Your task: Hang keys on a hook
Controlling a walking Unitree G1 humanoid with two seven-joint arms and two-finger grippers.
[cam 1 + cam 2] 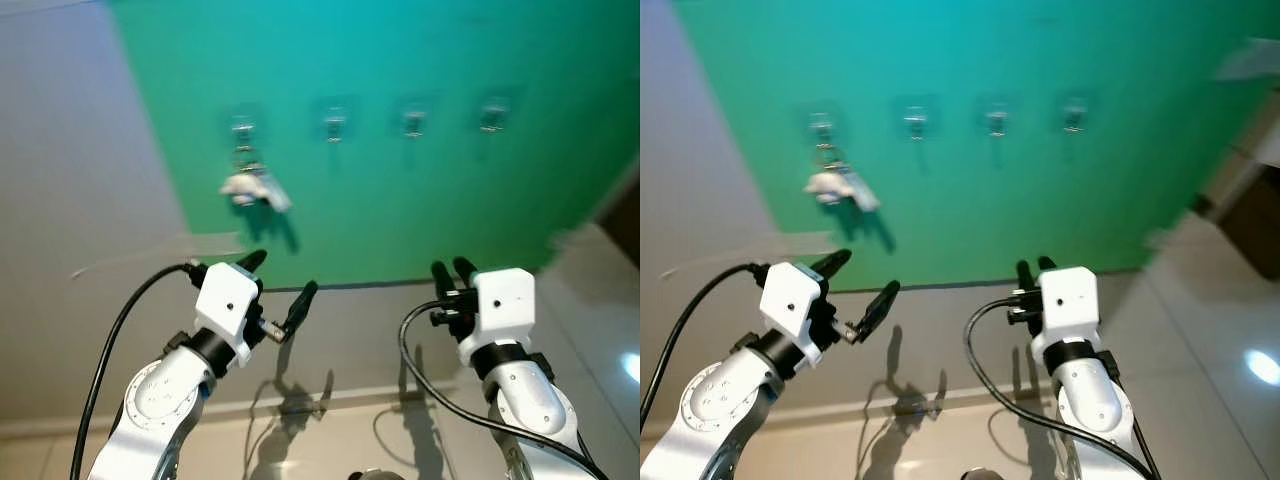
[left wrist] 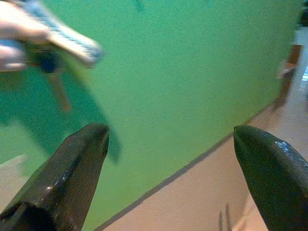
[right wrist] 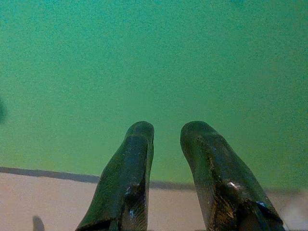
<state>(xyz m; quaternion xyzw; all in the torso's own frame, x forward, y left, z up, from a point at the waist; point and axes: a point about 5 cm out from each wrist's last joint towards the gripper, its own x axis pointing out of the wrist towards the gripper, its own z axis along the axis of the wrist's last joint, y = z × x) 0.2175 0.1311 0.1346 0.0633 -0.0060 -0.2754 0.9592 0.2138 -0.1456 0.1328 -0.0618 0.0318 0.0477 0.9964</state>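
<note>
Left gripper (image 1: 281, 288): raised below the keys, fingers spread wide, holding nothing.
Right gripper (image 1: 453, 270): raised, fingers nearly together, a narrow gap, nothing between.
Keys (image 1: 255, 188): hanging from the leftmost hook (image 1: 241, 130).
Wall (image 1: 400, 200): green, four hooks in a row.

- We see soft motion blur across both head views, smearing the hooks (image 1: 335, 124) and keys (image 1: 256, 187).
- Arm shadows fall on the lower wall (image 1: 350, 340).
- Glare spots the floor (image 1: 632, 366) at right.
- Our left wrist view blurs the keys.
</note>
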